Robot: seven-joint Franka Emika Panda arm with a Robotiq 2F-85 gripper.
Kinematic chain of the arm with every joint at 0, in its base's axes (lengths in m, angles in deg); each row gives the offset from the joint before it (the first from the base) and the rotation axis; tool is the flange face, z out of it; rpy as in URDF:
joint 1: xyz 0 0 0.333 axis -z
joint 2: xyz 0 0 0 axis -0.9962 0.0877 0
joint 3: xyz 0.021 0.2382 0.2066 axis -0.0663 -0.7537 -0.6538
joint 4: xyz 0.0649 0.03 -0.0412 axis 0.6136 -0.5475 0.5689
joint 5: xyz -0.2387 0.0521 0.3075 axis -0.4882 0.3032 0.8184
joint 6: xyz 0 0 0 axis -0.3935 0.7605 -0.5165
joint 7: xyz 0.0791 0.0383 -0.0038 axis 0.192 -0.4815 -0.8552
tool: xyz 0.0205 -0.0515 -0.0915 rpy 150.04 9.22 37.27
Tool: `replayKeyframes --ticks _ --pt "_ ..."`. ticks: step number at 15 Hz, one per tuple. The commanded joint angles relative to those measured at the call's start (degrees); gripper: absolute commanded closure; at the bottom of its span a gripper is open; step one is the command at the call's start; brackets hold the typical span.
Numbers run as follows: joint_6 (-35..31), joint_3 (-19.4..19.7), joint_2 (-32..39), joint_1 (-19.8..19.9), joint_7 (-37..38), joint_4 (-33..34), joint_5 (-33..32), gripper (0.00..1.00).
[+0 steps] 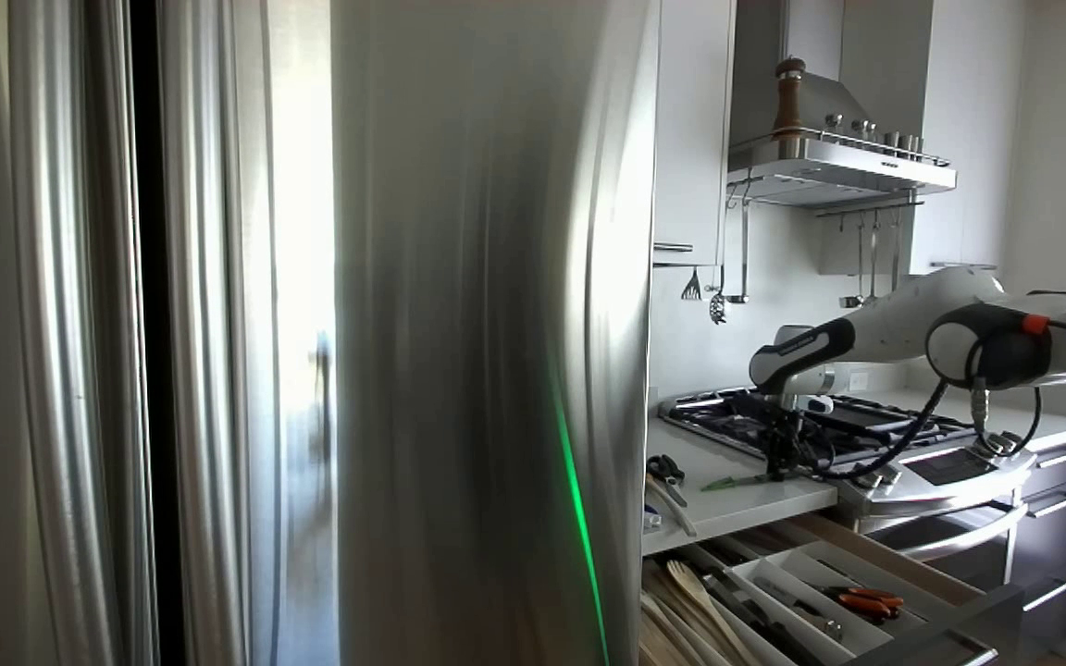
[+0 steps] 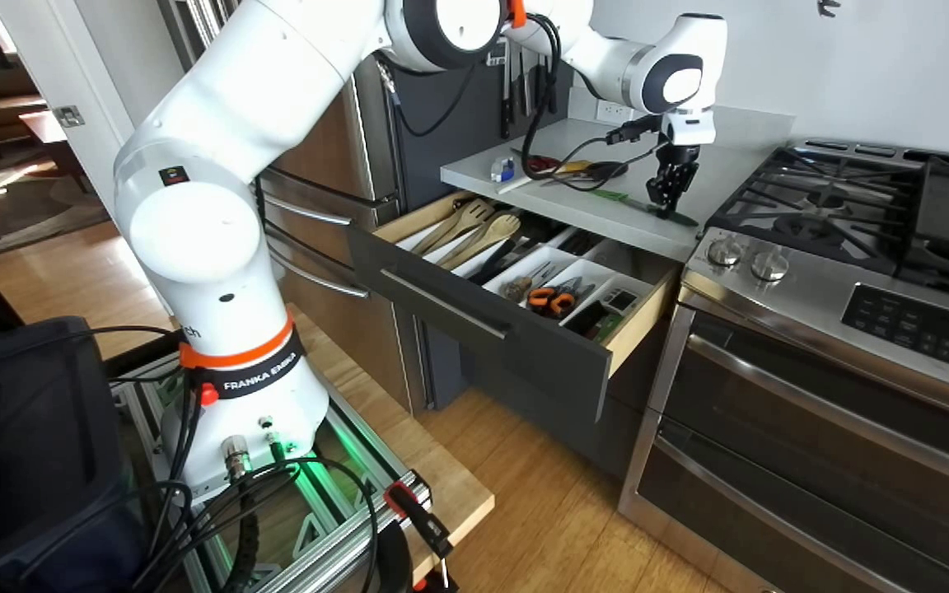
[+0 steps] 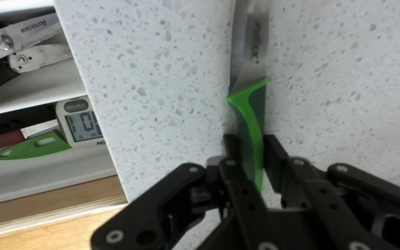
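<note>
Pinching the green-handled knife [image 3: 248, 99] across its handle [image 3: 256, 139] with the gripper [image 3: 250, 147], narrowed to just that width, presumably to dodge the blade [image 3: 250, 45]. Looks flat on the speckled countertop [image 3: 161, 104], or slightly raised, can't tell. Past the edge, can see a pulled-out, divided drawer [image 2: 643, 328], likely to keep the timer [image 3: 83, 123] from sliding into the scissors [image 1: 866, 605]. Farther off, got utensils [image 1: 852, 301] hung under the hood [image 1: 875, 166], probably for easy grabbing.
</note>
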Motion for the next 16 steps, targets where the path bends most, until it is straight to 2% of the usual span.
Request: replayKeyframes --ticks 1,16 --pt "1.32 -0.49 2.27 0.72 -2.9 3.75 0.35 0.94" --pt "2.14 -1.28 3.58 -0.71 -8.15 6.23 0.14 0.94"
